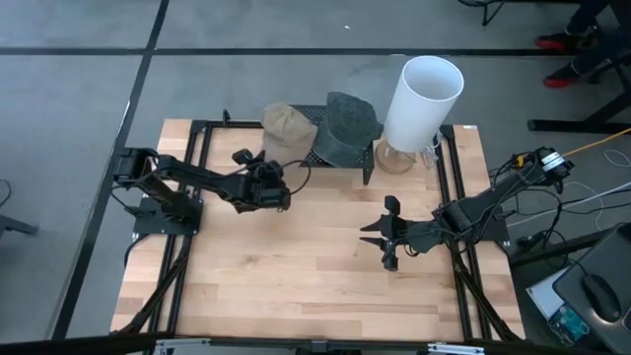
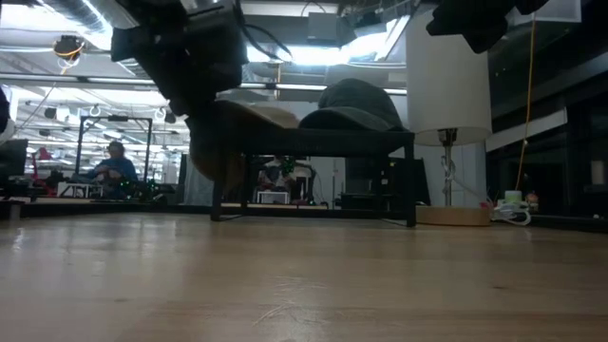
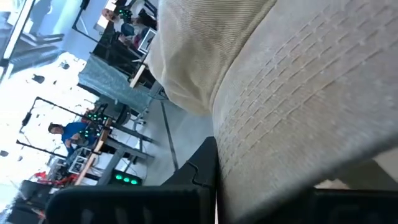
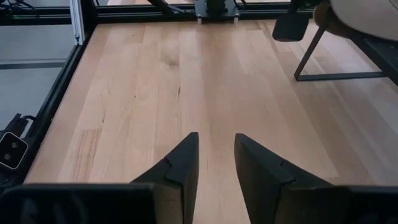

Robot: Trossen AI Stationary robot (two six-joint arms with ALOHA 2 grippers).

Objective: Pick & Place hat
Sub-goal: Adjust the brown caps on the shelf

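A tan hat (image 1: 286,126) and a dark grey hat (image 1: 347,123) sit side by side on a low black rack (image 1: 369,163) at the table's far side. My left gripper (image 1: 277,179) is at the tan hat's near edge, and the hat's ribbed cloth (image 3: 280,93) fills the left wrist view. In the low view the tan hat (image 2: 252,116) droops over the rack's left end, under the gripper (image 2: 204,90). My right gripper (image 4: 216,155) hovers open over bare wood right of centre, with nothing between its fingers. My left gripper is shut on the tan hat at its near, lower edge (image 3: 249,180), where the cloth runs down beside one dark finger (image 3: 202,171). The cloth hides the fingertips, so one layer or several cannot be told. It comes nearly level from the near side. The hat rests on the rack.
A tall white lamp (image 1: 424,89) stands on a round wooden base (image 2: 456,216) just right of the rack. Black frame rails (image 1: 197,148) run along the table's left and right sides. Open wood (image 1: 315,266) lies in front of the rack.
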